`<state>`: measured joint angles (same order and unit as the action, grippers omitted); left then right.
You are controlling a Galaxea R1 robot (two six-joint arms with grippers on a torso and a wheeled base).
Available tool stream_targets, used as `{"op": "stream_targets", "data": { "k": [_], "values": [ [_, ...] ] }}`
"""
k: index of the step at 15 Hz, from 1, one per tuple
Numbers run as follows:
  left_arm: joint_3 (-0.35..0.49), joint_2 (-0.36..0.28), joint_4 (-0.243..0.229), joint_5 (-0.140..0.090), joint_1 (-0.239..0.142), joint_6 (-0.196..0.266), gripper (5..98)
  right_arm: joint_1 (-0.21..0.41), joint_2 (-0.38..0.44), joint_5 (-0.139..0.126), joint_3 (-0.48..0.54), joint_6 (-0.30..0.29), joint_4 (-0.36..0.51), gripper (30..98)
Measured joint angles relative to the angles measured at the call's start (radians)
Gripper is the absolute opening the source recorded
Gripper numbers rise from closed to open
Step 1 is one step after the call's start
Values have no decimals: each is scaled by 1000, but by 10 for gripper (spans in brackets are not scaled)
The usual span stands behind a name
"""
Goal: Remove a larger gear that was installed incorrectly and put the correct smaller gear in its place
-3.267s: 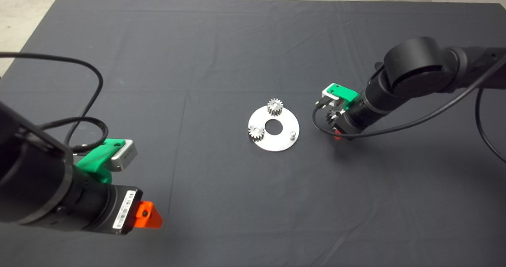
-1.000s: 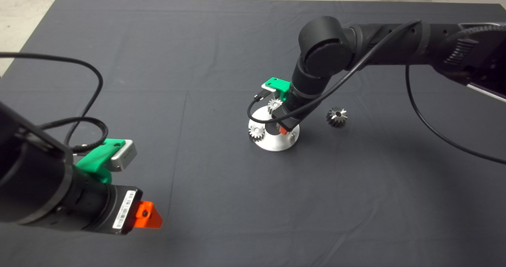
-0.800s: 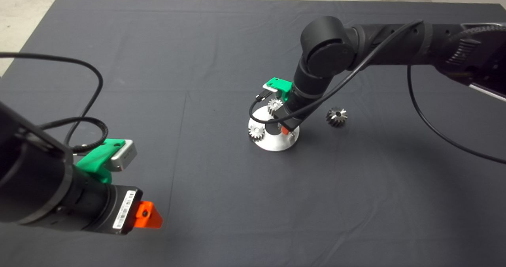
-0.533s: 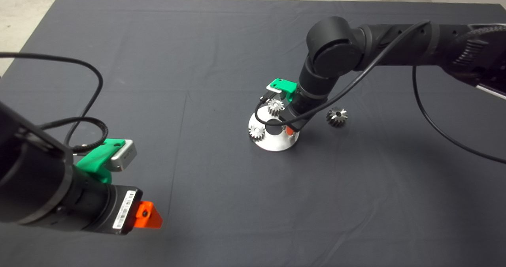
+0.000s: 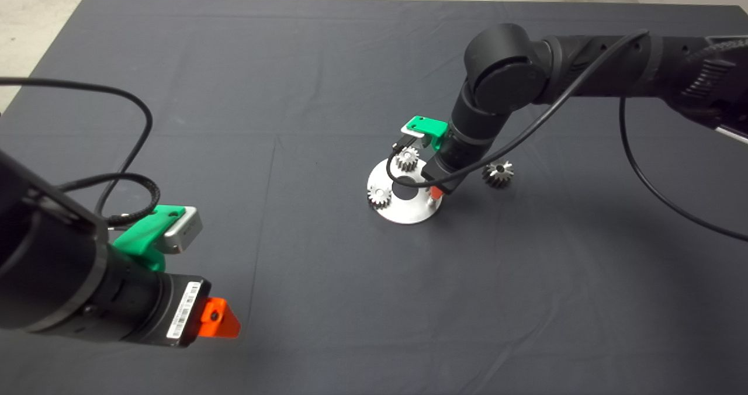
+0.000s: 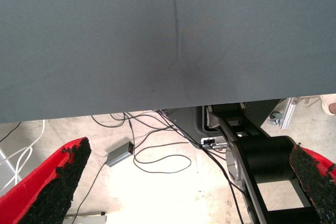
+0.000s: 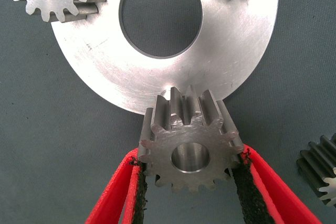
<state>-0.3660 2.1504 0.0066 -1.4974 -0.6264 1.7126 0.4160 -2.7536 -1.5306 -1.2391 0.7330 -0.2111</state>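
Observation:
My right gripper is shut on the smaller gear, a grey steel gear with short even teeth. In the head view that gripper hangs over the right edge of the round silver plate. Whatever lies on the plate under the held gear is hidden. Two same-sized gears sit on the plate, one at its far side and one at its left. The larger gear, with long flaring teeth, lies on the mat right of the plate, free of both grippers. My left gripper is parked at the lower left, open.
The plate has a large round hole in its middle. The right arm's black cable loops over the plate. The left wrist view shows the mat's edge, floor cables and the robot's base.
The right arm has carried the smaller gear a little rightwards over the plate, from the right rim of the centre hole to the plate's right edge. The larger gear and the left arm have not moved.

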Motion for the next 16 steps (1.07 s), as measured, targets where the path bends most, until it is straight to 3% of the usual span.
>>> {"op": "stream_targets", "data": {
  "k": [16],
  "values": [
    [0, 9, 0, -1, 0, 0, 979, -14, -3, 0, 0, -26, -3, 390]
  ]
}}
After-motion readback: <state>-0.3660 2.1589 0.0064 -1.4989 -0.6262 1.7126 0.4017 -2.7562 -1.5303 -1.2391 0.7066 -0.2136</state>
